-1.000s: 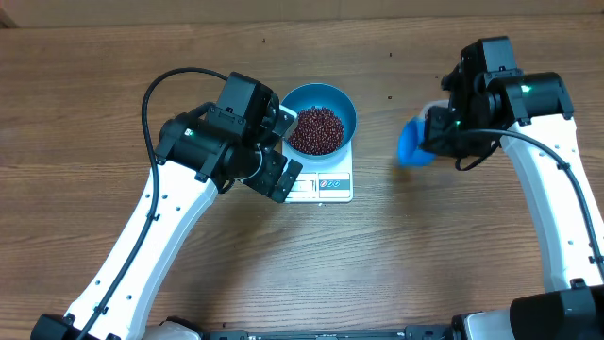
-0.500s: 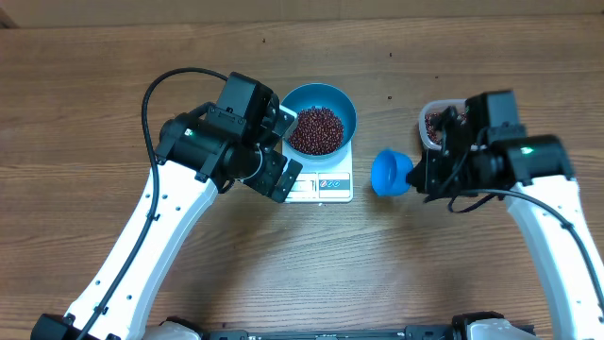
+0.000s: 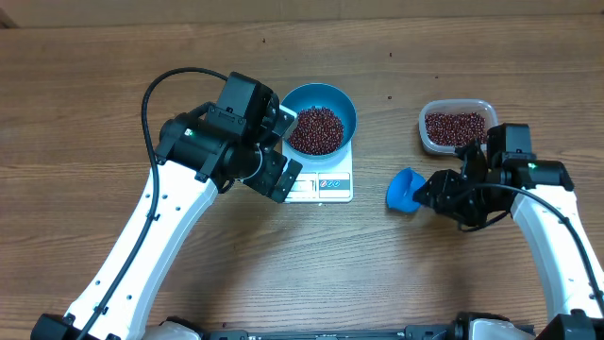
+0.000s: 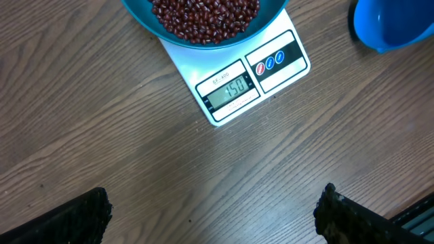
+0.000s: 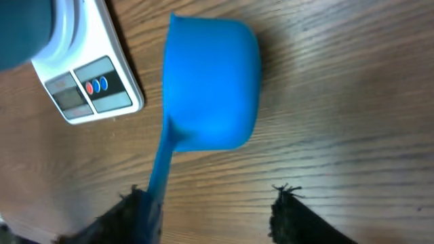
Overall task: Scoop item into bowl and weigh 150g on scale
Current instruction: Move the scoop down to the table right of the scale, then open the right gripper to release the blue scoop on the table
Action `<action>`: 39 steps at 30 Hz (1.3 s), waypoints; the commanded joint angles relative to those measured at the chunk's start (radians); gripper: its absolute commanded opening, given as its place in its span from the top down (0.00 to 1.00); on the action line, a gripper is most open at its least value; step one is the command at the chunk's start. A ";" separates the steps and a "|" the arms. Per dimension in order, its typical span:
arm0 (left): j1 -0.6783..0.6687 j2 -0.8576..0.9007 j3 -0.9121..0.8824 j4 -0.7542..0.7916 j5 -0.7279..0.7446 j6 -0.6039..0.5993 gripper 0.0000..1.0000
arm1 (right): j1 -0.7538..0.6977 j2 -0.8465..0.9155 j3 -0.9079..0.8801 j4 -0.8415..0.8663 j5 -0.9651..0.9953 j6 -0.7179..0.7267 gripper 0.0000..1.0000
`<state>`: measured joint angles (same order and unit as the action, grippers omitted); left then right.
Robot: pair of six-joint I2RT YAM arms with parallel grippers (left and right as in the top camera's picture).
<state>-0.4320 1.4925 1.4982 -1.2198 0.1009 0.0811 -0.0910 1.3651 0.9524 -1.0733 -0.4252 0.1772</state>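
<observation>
The blue bowl [image 3: 347,111] sits on the white scale [image 3: 330,184], filled with a heap of dark red beans [image 3: 315,129]. In the left wrist view the scale [image 4: 237,81] shows 150 on its display, below the bowl [image 4: 271,17]. My left gripper [image 3: 280,156] hovers over the scale's left front corner, open wide and empty [image 4: 217,217]. The small blue scoop [image 3: 404,192] lies on the table right of the scale. My right gripper [image 3: 439,194] is at its handle end, jaws open [image 5: 220,213]; the scoop's [image 5: 213,88] handle rests against the left finger.
A clear plastic tub [image 3: 457,127] with more beans stands at the back right, behind my right arm. The scale's corner [image 5: 95,81] shows left of the scoop in the right wrist view. The scoop [image 4: 393,24] also appears in the left wrist view.
My right arm came forward and down from beside the tub, carrying the scoop to the table right of the scale, and its jaws have opened. The left arm has not moved.
</observation>
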 commanded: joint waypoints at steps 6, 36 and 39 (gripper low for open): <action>-0.007 0.006 0.003 0.001 0.000 -0.003 0.01 | -0.001 -0.011 -0.003 0.000 0.151 0.093 0.33; -0.007 0.006 0.003 0.001 0.000 -0.003 0.01 | 0.367 -0.069 0.221 0.111 0.224 0.001 0.32; -0.007 0.006 0.003 0.001 0.000 -0.003 0.00 | 0.375 -0.069 0.221 0.116 0.223 0.005 0.25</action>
<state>-0.4320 1.4925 1.4982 -1.2198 0.1009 0.0814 0.2771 1.3025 1.1568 -0.9627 -0.2276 0.1932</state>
